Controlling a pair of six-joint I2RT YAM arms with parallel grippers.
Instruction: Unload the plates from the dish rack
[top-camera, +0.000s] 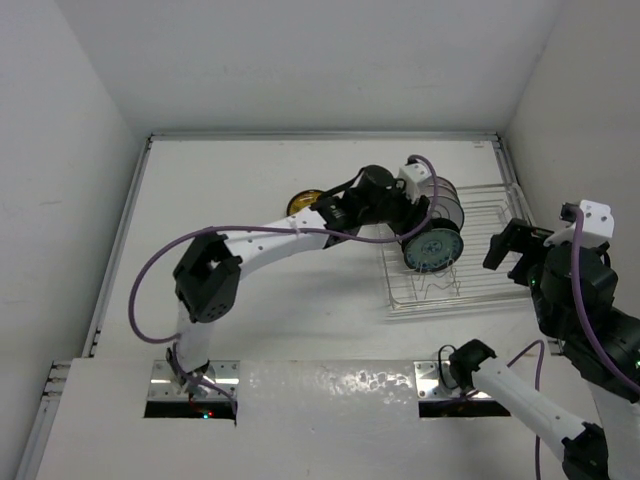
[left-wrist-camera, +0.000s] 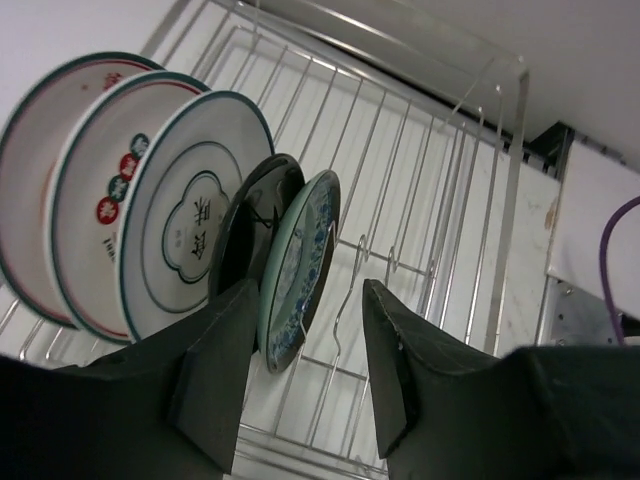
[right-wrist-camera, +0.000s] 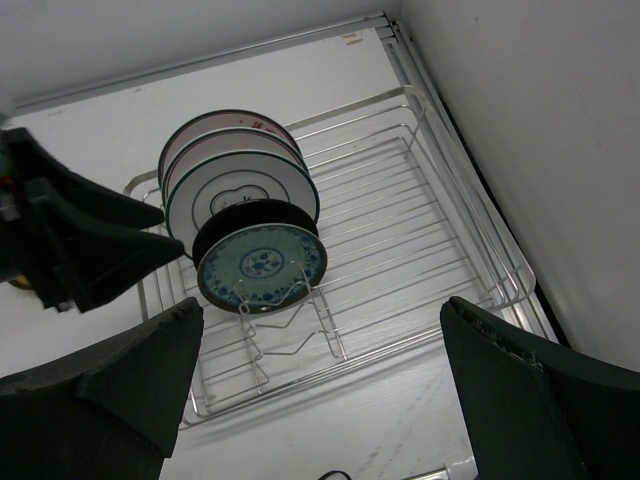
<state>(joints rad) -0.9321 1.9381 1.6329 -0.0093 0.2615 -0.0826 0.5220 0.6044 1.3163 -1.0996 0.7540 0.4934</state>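
Dark fingers (left-wrist-camera: 215, 370) of our left gripper (left-wrist-camera: 310, 300) are filling the bottom of the left wrist view. They are standing half-open astride the teal-patterned plate (left-wrist-camera: 300, 260). One finger is lying just beside its back, and a gap is showing between its face and the other finger, so we are not yet gripping it. That plate is standing on edge as the front one of a row in the dish rack (left-wrist-camera: 420, 170). A dark plate (left-wrist-camera: 255, 215) is sitting right behind it, and three white, dark-rimmed plates (left-wrist-camera: 190, 230) are standing beyond that. The rest of the rack is showing only bare wire.

We are judging these plates to be stiff, glazed and slippery, light enough for one gripper, and liable to chip against the wire or their neighbours. The upper rim is looking like the place to pinch, with pads flat on both faces and a straight lift out of the slot.

Our right gripper (right-wrist-camera: 322, 310) is hanging wide open above the right side of the rack, holding nothing.
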